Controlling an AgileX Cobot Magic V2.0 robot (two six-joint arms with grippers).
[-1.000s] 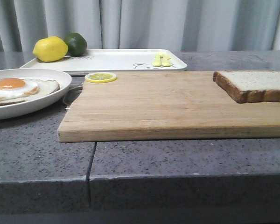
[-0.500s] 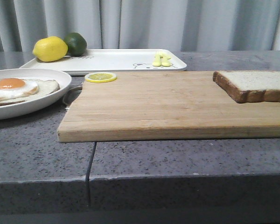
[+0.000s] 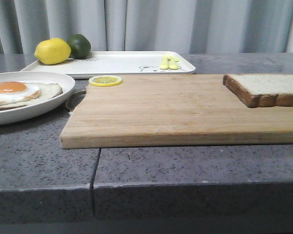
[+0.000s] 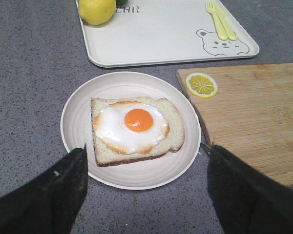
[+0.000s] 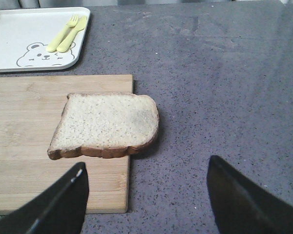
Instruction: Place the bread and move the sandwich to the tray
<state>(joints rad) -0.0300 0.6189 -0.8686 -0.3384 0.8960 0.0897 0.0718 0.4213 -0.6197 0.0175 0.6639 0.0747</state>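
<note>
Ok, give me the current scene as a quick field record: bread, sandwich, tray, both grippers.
bread: flat on the cutting board, overhanging its right edge, untouched
sandwich: open slice with fried egg, on the round plate, not yet topped
tray: behind the board; holds a lemon, a lime and yellow cutlery
lemon slice: on the board's far left corner
left gripper: open, above the plate
right gripper: open, above the bread's near side

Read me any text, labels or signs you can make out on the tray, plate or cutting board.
"CAR": dark capitals on the tray beside the lemon in the left wrist view; the fruit may hide earlier letters. In the front view the same print is too blurred to read.
No legible text elsewhere; the tray's bear face is a drawing only.
</note>
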